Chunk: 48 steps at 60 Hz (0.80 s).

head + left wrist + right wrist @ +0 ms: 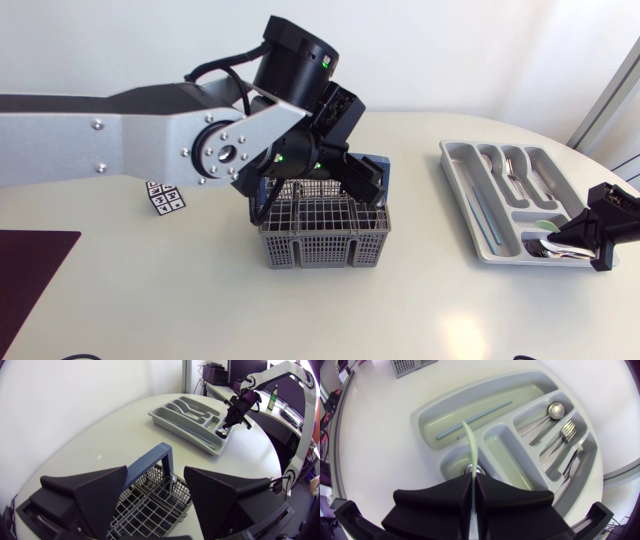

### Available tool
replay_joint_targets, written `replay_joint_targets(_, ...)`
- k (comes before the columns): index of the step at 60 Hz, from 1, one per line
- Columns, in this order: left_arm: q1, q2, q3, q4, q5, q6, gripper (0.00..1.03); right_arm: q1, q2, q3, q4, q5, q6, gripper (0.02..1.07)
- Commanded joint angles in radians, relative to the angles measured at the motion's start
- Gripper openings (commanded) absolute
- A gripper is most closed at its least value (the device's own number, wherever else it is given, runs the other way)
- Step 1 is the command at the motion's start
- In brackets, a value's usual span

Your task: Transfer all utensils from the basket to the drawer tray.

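Observation:
Over the grey wire basket (325, 240) hangs my left gripper (320, 185), open, its fingers (95, 492) wide apart on either side of the basket's blue handle (150, 462). A metal utensil (172, 480) stands in the basket (150, 512) below. The grey drawer tray (460, 190) lies at the right. My right gripper (575, 240) is above its small end compartment, shut on a thin pale green utensil (472, 452) seen edge-on. Ahead of that gripper (472, 477) the tray (420, 415) holds a spoon (555, 410), a fork (565, 432), another metal piece (572, 460) and a blue-grey stick (475, 420).
A small marker card (165, 197) lies left of the basket. A dark red mat (30, 270) covers the table's front left corner. Bare white table lies between basket and tray (170, 422).

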<state>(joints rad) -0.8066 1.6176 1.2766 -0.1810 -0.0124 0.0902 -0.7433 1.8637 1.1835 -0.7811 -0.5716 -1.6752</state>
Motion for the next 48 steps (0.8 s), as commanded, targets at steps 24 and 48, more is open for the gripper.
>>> replay_joint_targets(24,-0.026,0.102,-0.031,-0.015,0.025,0.003,0.79,-0.013,0.072,-0.005,0.157,0.124,-0.175,0.33)
replay_joint_targets(48,-0.026,0.120,-0.049,-0.025,0.077,0.003,0.78,-0.025,-0.064,-0.036,0.132,0.070,-0.090,0.74)
